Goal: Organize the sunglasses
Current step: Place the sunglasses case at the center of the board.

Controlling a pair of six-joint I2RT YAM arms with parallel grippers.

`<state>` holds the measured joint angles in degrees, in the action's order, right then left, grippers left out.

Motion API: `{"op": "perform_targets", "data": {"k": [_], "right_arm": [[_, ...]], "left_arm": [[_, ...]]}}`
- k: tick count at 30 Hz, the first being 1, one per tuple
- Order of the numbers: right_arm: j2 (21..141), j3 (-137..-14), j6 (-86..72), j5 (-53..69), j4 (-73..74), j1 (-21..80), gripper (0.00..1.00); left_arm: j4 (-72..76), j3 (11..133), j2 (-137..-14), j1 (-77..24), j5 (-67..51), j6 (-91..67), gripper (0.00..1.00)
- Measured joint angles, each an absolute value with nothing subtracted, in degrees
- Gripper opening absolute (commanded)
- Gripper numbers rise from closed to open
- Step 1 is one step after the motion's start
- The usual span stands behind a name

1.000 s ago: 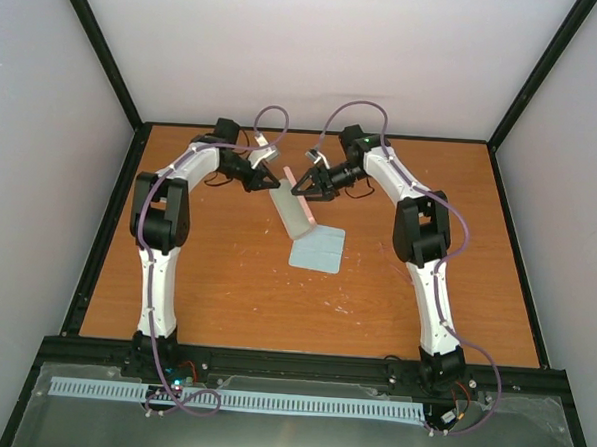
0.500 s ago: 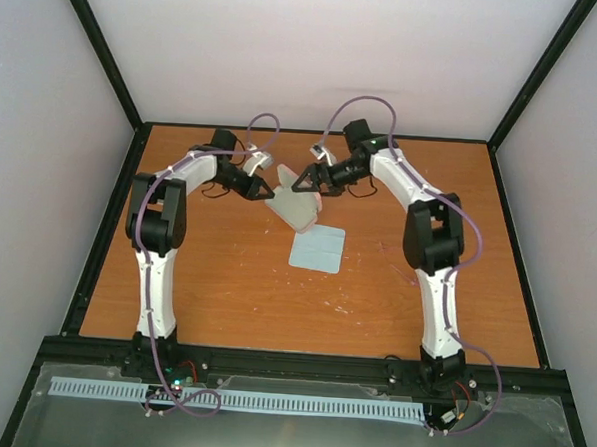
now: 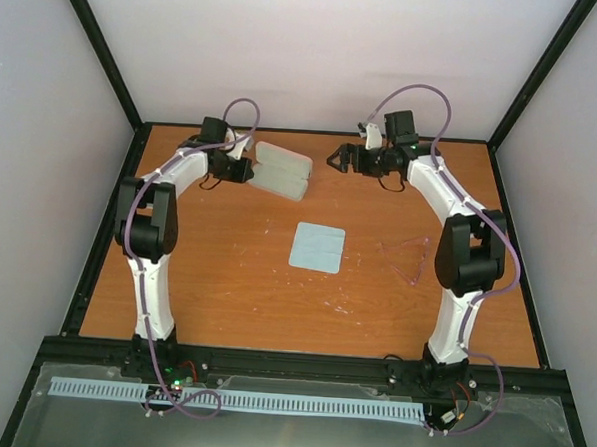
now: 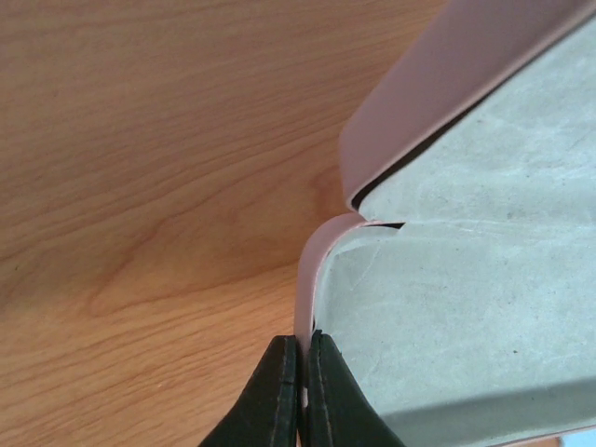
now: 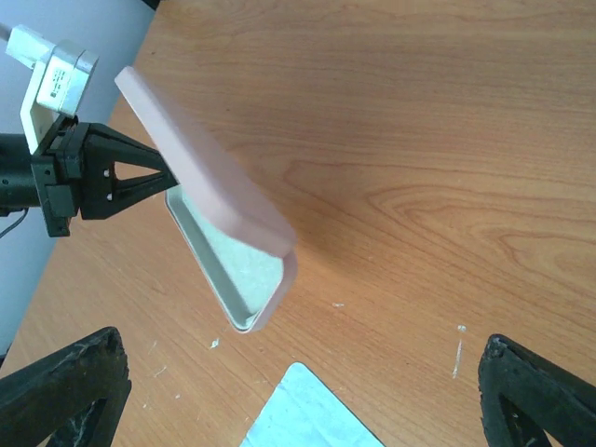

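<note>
One open case (image 3: 281,171) near table's (image 3: 225,280) far edge, sunglasses (image 3: 405,261) well right.

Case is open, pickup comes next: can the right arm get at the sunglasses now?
Probably yes: the sunglasses lie uncovered on the table close beside that arm, and the right pincer is open and empty.

Lab enclosure: white walls (image 3: 327,55), black frame (image 3: 107,63), wooden table (image 3: 236,270).

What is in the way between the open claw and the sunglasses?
Nothing visible. The open right gripper hangs near the back of the table, and only bare wood lies between it and the sunglasses. The blue cloth lies off to one side, and the left gripper holds the open pink case well clear.
</note>
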<state>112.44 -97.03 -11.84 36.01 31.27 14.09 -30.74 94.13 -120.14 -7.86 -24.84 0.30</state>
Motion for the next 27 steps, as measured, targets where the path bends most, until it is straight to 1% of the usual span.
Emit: {"op": "perform_targets", "data": {"k": [5, 7, 9, 14, 21, 22, 24, 27], "right_arm": [[114.50, -97.97, -12.47, 33.10, 32.71, 15.62, 1.00], [116.18, -99.81, -11.77, 31.73, 34.30, 16.93, 0.96], [117.71, -101.54, -11.05, 30.68, 35.46, 18.72, 0.96], [118.67, -101.91, -10.76, 30.04, 36.77, 22.94, 0.96], [118.67, -100.68, -10.76, 28.80, 36.84, 22.81, 0.96], [118.67, -100.60, -10.76, 28.67, 36.99, 22.68, 0.96], [118.67, -100.29, -10.70, 28.32, 37.10, 22.50, 0.96], [118.65, -99.42, -10.50, 27.86, 37.08, 22.52, 0.96]], "left_arm": [[-31.35, 94.13, -121.89, -9.41, -18.11, -1.69, 0.00], [-31.53, 94.13, -122.21, -10.04, -16.05, -2.20, 0.00], [-31.55, 94.04, -122.23, -10.48, -14.46, -2.50, 0.00], [-31.40, 92.79, -122.23, -10.74, -12.32, -3.14, 0.00], [-31.29, 89.86, -122.43, -10.76, -10.63, -3.97, 0.01], [-31.22, 89.67, -122.43, -10.79, -10.57, -4.03, 0.03], [-30.98, 89.23, -122.43, -10.85, -10.46, -4.16, 0.11], [-30.28, 88.18, -122.41, -11.22, -10.20, -4.21, 0.18]]}}
